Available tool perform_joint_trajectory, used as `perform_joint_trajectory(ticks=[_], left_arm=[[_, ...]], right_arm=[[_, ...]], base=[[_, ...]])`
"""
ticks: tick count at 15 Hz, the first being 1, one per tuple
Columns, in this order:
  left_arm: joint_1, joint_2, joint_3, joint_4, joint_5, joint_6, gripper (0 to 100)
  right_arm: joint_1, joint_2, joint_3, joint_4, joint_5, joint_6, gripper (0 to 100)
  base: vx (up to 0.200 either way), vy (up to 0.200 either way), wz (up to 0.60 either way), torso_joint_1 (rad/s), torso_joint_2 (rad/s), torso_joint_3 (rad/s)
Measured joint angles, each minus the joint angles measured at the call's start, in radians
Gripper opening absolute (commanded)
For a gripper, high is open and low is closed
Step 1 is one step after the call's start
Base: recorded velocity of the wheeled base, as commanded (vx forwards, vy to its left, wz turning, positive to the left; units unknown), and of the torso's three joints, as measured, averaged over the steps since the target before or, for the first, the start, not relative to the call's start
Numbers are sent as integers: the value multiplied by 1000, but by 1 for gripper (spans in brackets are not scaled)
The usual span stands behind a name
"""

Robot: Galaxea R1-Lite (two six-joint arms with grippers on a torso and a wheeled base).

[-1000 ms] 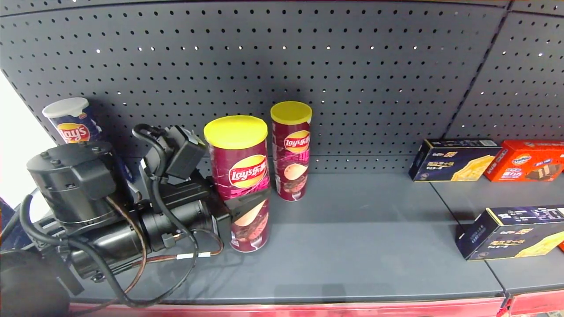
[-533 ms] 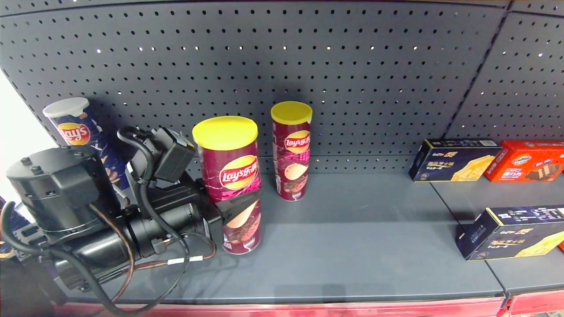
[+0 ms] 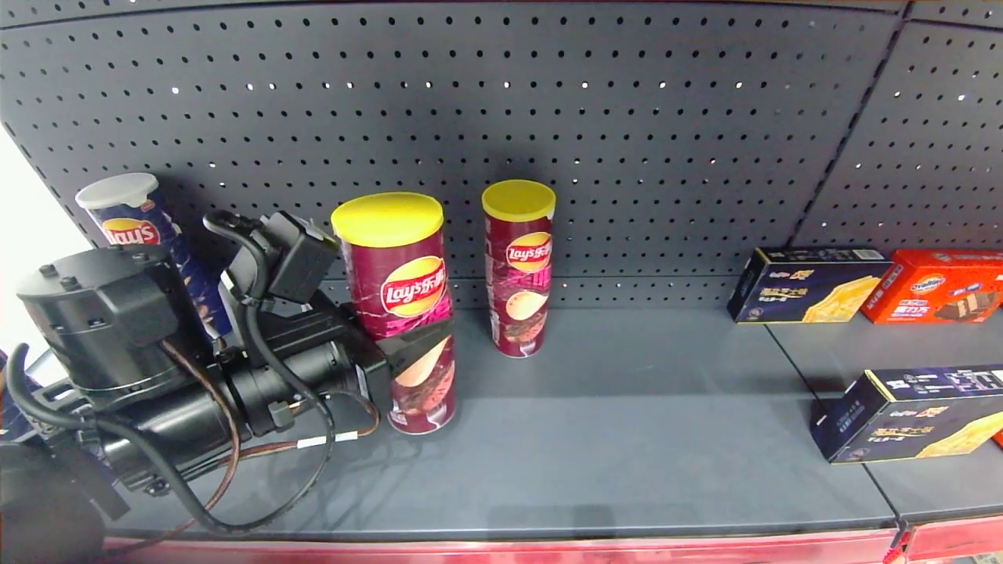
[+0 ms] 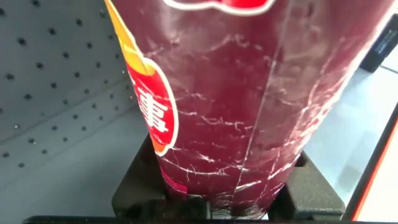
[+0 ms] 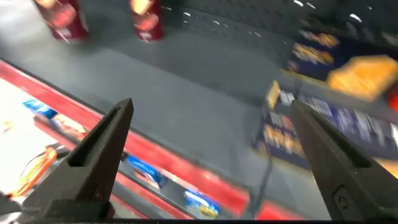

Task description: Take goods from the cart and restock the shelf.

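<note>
A maroon chip can with a yellow lid (image 3: 403, 305) stands upright on the grey shelf (image 3: 627, 439), left of centre, and my left gripper (image 3: 411, 352) is shut on its middle. From the left wrist the same can (image 4: 236, 106) is seen close up between the fingers (image 4: 314, 193). A second maroon can (image 3: 517, 266) stands farther back to the right, against the pegboard. A blue can with a white lid (image 3: 137, 223) stands at the back left, behind my left arm. My right gripper (image 5: 217, 162) hangs open in front of the shelf's red edge (image 5: 186, 174), holding nothing.
Dark blue boxes (image 3: 807, 283) (image 3: 909, 411) and an orange box (image 3: 940, 283) lie on the shelf's right side. The pegboard wall (image 3: 548, 102) closes the back. Open shelf floor lies between the cans and the boxes.
My left gripper has carried the held maroon can to the left and a little toward the back wall. The other cans and the boxes have not moved.
</note>
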Motion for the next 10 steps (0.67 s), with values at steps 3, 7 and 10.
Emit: perform_joint_trajectory(ticks=[3, 7, 10], left_arm=[[5, 1, 5, 0, 2, -4, 0], [7, -11, 23, 2, 4, -5, 0], [16, -22, 26, 1, 6, -7, 0]], right_arm=[[47, 169, -99, -20, 2, -24, 100], [175, 371, -190, -43, -5, -76, 100], [235, 500, -248, -81, -11, -78, 100]], base=[[0, 0, 0, 0, 0, 0], [0, 0, 0, 0, 0, 0], [0, 0, 0, 0, 0, 0]])
